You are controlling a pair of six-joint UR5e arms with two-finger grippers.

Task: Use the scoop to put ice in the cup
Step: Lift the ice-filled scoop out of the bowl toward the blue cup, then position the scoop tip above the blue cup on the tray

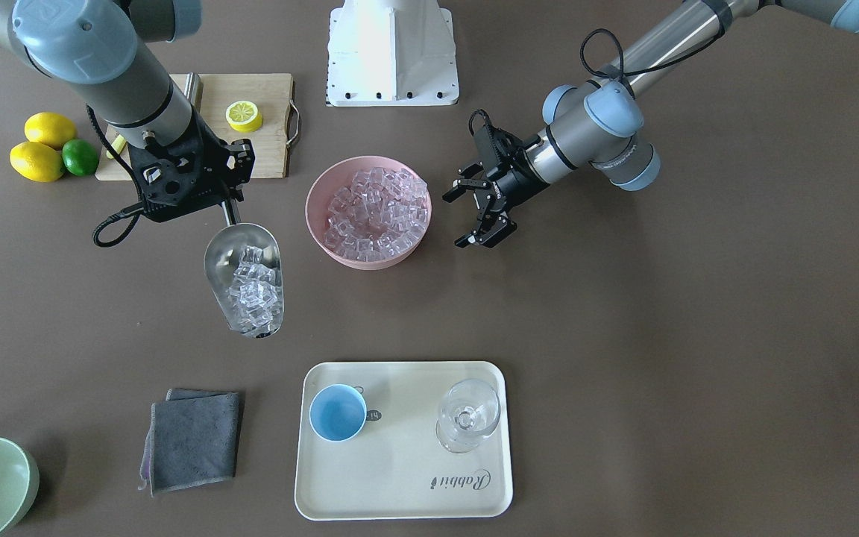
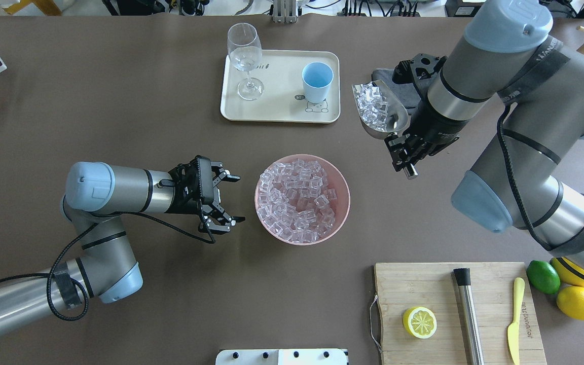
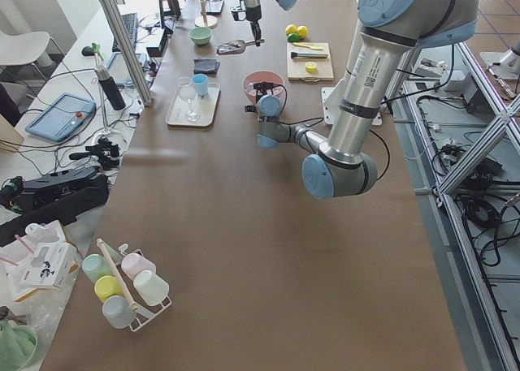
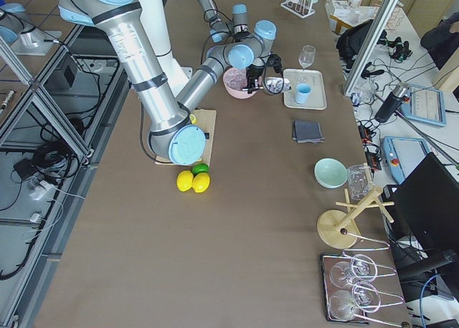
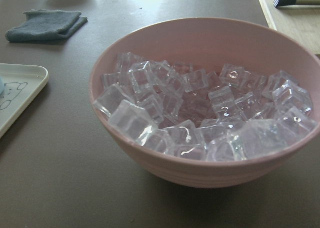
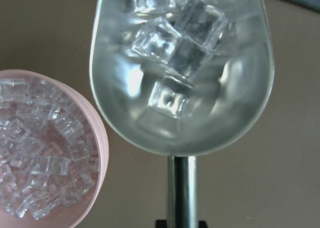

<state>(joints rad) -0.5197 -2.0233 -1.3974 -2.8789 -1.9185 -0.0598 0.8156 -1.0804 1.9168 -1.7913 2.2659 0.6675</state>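
While the right gripper [image 1: 229, 203] is clamped on the thin rod handle of the scoop [image 1: 243, 277], the trough hangs above the table [image 1: 623, 335] with its mouth pointing away from the robot. It carries a heap of ice [image 1: 255, 292] piled toward the front lip. The scoop is off to the side of the pink bowl [image 1: 315, 218], which is itself heaped with more cubes. It is not over the cup [image 1: 337, 412] — that stands upright on the cream tray [image 1: 400, 485], blue inside bare, with a stemmed glass [image 1: 468, 415] at the tray's other end. The left gripper [image 1: 456, 219] hovers just beside the bowl on its opposite side, fingers spread wide and holding nothing.
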